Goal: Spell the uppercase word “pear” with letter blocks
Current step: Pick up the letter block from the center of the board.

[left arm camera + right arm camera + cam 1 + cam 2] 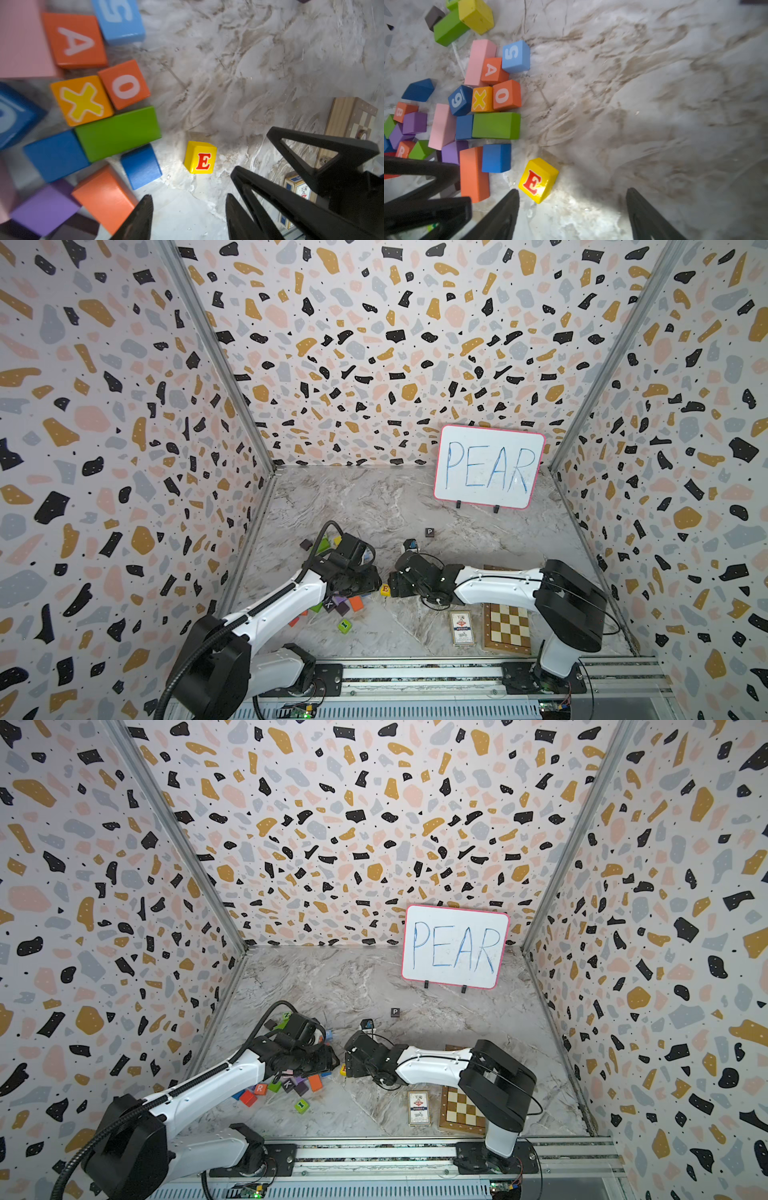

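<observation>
Two claws crowd the same small cube. The right claw [573,193] has its jaws apart with nothing clamped. The yellow E block [538,179] sits on the bench [374,497] just off one fingertip [513,195], only partly inside the gap and turned cornerwise to the jaws. The left claw [188,199] is likewise apart and empty. Its tips stop short of the same cube, and the right claw's fingers stand close alongside it in the left wrist view.

Just beside the E block begins the heap of coloured blocks. The orange A block [492,70] is wedged there, touching a pink bar [479,62] and a blue 5 cube [516,56]. The R block [260,1088] lies deeper in the heap, near the left arm. The black P block [430,532] stands alone on open bench, well apart from the rest, toward the whiteboard [488,466] that reads PEAR.

I judge the step in hand to be the pickup of E, the second letter. P looks already set out as the start of the word, while A and R are not yet fetched. The next move calls for one claw only. The right one should shift sideways until the cube is centred, turn its wrist so the pads meet flat faces rather than corners, then close. The left claw would do well to draw clear to avoid a knock. E then belongs just beside P, in the whiteboard's reading order.
</observation>
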Robot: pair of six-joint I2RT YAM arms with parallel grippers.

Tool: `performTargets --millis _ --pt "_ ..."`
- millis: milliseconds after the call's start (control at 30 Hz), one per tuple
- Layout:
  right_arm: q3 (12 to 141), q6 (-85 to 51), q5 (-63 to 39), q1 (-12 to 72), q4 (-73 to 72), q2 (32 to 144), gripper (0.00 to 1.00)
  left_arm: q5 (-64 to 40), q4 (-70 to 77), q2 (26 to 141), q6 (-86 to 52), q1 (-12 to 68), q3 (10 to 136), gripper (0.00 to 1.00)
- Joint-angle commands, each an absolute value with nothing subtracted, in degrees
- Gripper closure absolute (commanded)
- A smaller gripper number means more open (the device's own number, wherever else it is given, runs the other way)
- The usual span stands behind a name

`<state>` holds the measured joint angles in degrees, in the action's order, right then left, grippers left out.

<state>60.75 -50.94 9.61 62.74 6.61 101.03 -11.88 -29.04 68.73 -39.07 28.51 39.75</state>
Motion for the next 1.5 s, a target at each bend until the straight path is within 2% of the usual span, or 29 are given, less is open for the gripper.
performTargets --millis 0,200,500,800,1300,1467 --pt "65.29 -57.35 8.64 64.05 15.35 101.83 0.18 -10.82 -33.14 66.53 -38.7 26.26 38.63 0.42" --pt "71.5 -59.7 5.63 64.94 18.49 106.57 0.19 -11.61 -34.98 64.59 -37.37 23.2 37.92 0.35" --pt "74.89 -59.39 8.71 65.59 20.47 110.75 0.21 -13.29 -35.15 62.93 -36.5 19.97 36.83 0.22" --pt "78.08 -59.43 10.99 65.92 22.71 114.51 0.25 -13.45 -35.06 62.54 -36.56 19.82 36.38 0.21" --pt "79.02 -59.16 14.84 66.08 24.48 115.42 0.48 -13.37 -34.72 62.31 -36.47 19.83 36.12 0.21" --pt "78.58 -58.99 15.37 66.12 24.39 114.61 0.51 -13.41 -34.63 62.31 -36.43 19.75 36.05 0.2"
